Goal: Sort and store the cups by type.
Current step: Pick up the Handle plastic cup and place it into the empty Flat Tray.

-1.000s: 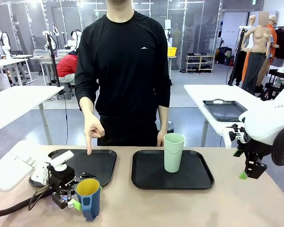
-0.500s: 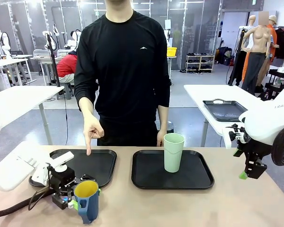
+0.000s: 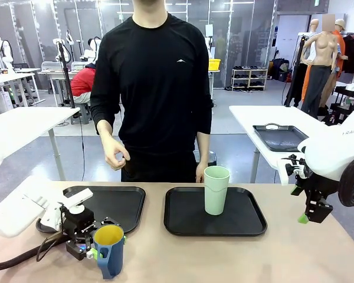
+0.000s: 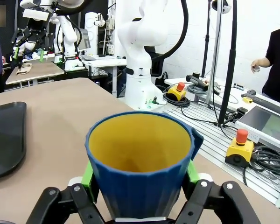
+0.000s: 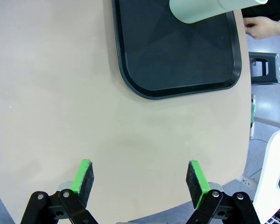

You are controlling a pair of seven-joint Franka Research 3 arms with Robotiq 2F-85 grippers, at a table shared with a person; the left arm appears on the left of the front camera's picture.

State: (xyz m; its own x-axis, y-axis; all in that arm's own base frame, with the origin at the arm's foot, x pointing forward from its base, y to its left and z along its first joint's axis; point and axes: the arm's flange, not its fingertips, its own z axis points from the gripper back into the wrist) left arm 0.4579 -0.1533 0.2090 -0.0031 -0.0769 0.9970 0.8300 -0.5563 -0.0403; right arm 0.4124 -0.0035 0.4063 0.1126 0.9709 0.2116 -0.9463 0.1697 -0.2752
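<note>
Down at the near left of the table (image 3: 236, 253), the left claw (image 3: 100, 252) grips the upright blue mug (image 3: 109, 249); its empty tray (image 3: 115, 203) lies just behind. The right claw (image 5: 141, 179) hangs open, far off.

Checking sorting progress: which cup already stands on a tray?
The mint-green tumbler, upright on the right tray; the blue mug sits in the left claw.

Robotics lab | white tables (image 3: 23, 127), emergency-stop buttons (image 4: 241, 144) (yellow boxes), cabling
</note>
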